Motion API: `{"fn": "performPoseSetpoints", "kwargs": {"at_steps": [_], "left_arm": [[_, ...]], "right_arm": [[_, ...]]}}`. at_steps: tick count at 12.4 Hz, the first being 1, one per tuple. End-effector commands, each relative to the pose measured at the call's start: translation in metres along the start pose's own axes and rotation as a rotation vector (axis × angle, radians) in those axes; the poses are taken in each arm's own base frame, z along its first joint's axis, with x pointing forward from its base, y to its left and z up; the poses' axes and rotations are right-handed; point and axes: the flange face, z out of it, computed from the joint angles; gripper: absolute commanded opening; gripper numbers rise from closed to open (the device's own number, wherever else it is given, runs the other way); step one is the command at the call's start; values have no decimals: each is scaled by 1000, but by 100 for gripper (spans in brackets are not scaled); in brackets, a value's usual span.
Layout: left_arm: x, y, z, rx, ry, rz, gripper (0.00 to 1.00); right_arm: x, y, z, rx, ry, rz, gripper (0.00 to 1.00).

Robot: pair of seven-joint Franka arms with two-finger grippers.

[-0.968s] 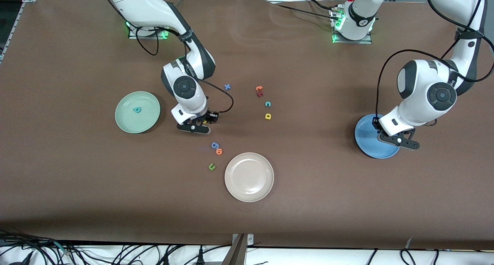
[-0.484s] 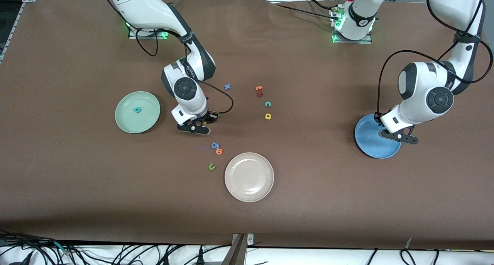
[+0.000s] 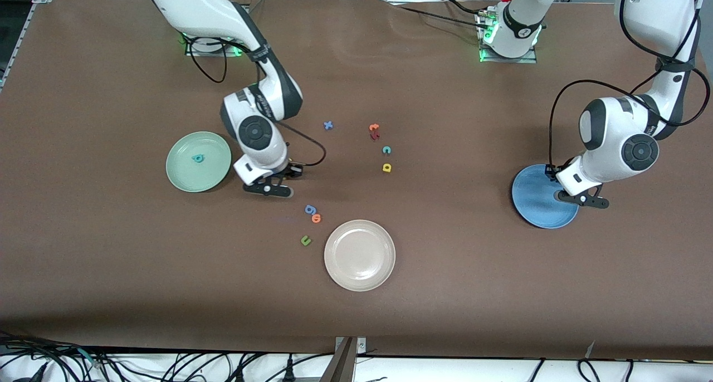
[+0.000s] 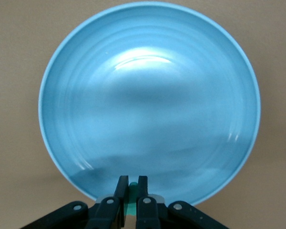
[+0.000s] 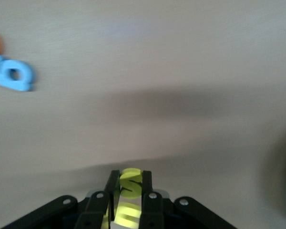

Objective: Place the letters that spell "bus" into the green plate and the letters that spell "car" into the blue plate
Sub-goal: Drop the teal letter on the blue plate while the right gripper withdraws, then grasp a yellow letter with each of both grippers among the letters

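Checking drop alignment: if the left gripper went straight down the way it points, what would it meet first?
Probably the blue plate: the left gripper, shut on a teal letter, hangs over its rim edge, so it might land on the rim.

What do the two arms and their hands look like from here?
Both arms are glossy white with dark grey joint bands and round black joint caps. A loose black cable loops along each forearm. The left hand and right hand are black with slim fingers and silver screws. Green lights glow at both bases.

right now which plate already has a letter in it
The green plate, toward the right arm's end of the table: a teal letter lies in it. The blue plate and beige-white plate hold none.
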Motion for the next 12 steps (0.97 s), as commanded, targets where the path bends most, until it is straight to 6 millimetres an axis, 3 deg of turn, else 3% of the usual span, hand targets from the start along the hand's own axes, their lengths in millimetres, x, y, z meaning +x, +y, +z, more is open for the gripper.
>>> {"fn": "performPoseSetpoints", "kwargs": {"at_steps": [1,3,4,5,6,7,8,9,10,12], "left_arm": [[4,-6,7,-48,20,-49,9],[6,-7,6,-45,33,-57,27],[6,-8,6,-43,38,-57,44],[7,-9,4,-41,42,-56,56],[7,-9,0,-38,49,-53,57],[9,-5,-12,-34,64,-37,58],[13,10,-31,-31,91,-11,58],[17,28,-48,-29,105,17,58],[21,45,-61,-29,115,42,61],[26,82,-76,-39,133,50,63]], "right_arm": [[8,67,-33,-41,-59,-78,12],[21,135,-34,-75,-132,-128,12],[21,158,-29,-80,-173,-144,12],[14,165,-12,-90,-199,-137,13],[12,172,12,-98,-198,-128,14],[12,183,23,-95,-191,-119,16],[10,188,32,-97,-201,-112,37],[11,187,31,-97,-204,-106,83],[11,185,29,-95,-203,-103,100],[12,175,10,-87,-200,-99,100]]}}
